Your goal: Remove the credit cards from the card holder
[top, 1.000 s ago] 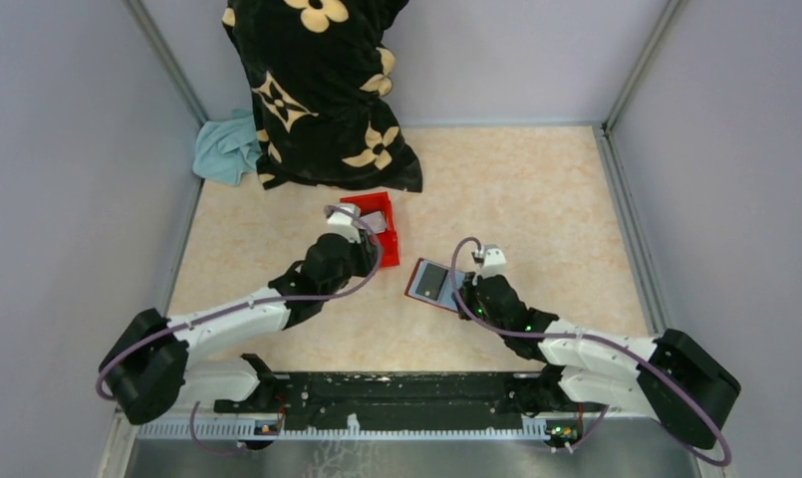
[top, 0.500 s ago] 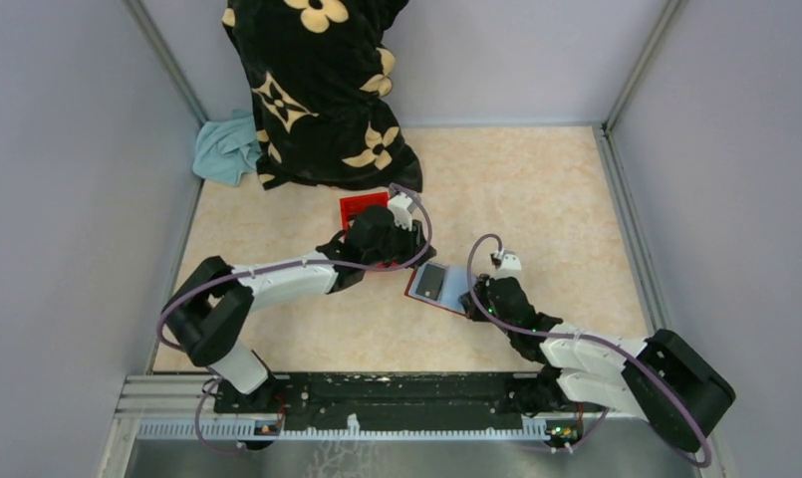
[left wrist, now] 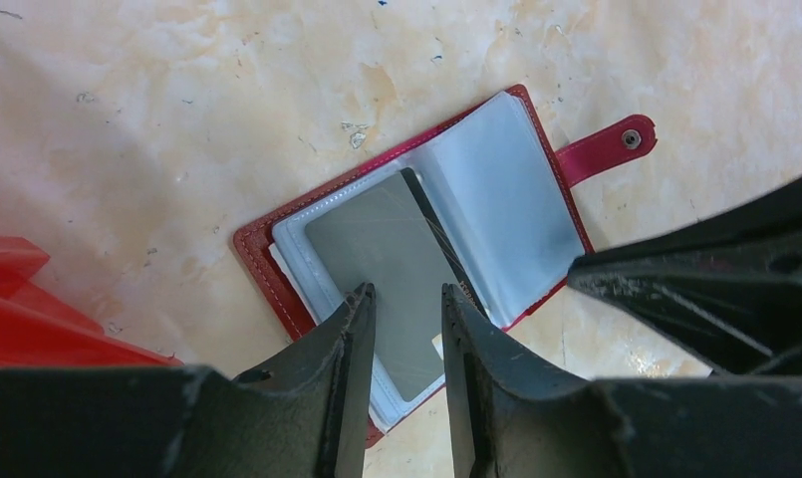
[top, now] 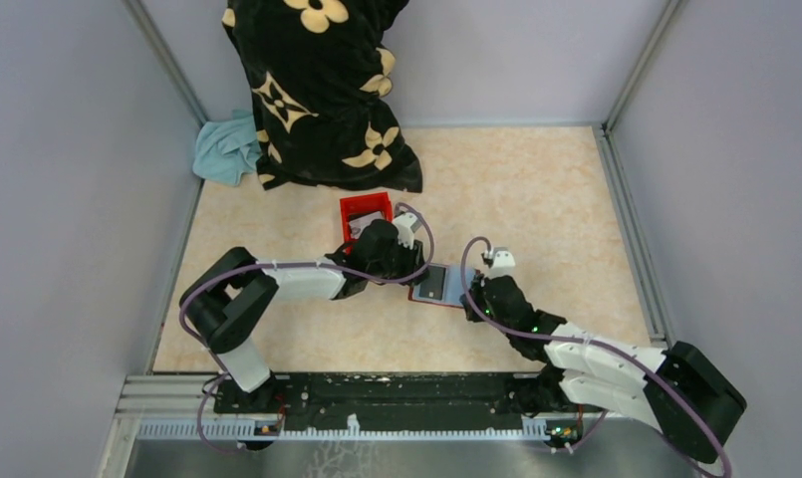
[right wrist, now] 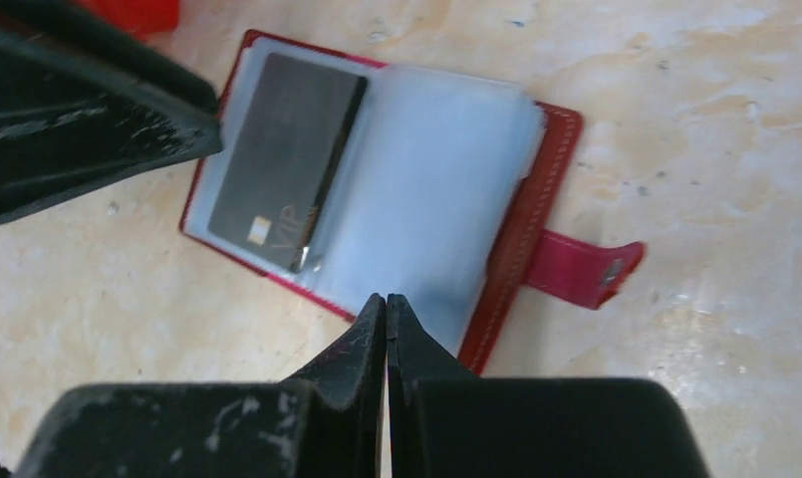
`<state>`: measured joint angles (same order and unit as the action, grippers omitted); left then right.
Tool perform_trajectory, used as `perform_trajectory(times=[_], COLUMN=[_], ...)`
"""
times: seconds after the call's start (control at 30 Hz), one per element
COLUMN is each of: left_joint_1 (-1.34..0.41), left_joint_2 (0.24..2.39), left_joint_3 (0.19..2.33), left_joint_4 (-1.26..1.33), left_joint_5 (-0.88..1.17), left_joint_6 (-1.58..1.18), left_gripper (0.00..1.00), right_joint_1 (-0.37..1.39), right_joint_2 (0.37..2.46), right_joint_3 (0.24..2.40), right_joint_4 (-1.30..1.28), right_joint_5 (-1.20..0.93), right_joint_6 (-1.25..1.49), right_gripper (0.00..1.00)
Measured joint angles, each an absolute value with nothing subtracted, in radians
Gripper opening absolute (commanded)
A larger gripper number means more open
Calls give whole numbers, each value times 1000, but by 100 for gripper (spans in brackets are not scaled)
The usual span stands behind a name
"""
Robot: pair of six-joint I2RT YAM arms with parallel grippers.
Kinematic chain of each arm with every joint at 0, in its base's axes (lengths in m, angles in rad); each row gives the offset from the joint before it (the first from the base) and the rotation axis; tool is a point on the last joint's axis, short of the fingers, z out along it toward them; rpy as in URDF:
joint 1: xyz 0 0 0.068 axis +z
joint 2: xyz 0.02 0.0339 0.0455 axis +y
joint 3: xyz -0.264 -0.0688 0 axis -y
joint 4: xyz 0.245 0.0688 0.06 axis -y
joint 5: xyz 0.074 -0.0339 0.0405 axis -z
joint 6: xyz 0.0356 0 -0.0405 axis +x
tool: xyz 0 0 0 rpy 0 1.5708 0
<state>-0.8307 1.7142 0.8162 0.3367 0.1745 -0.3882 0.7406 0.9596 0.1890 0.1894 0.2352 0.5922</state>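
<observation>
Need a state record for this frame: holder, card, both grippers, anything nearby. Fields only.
card holder: open flat on the table, clear sleeves up, snap strap sticking out sideways
card: dark grey, one visible, on the page nearer the red box
left gripper: open, jaws poised over the card's near edge; contact unclear
right gripper: shut, tips at the edge of the empty page, moving
task state: card not yet out
</observation>
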Motion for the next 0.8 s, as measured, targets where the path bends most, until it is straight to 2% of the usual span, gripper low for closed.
perform_trajectory(times=[0.17,0.3,0.53,0.8], left_joint_1=[-831,-831,-829,-826], left_joint_2=[1713,1713,1725,1730], left_joint_3=[818,829,839,841], left_joint_4=[332,317,303,285], left_joint_5=[167,155,144,141], left_joint_6=[-389,-390,-391,-392], left_gripper=[37,38,39,38], right_joint_1=[889,935,928,817], right_joint_2=[920,925,949,995], right_joint_3=[189,172,128,128], right_joint_4=[151,153,185,254], right_joint_5=[294,303,335,292], right_joint_6=[606,640,742,765], right_gripper=[0,0,0,0])
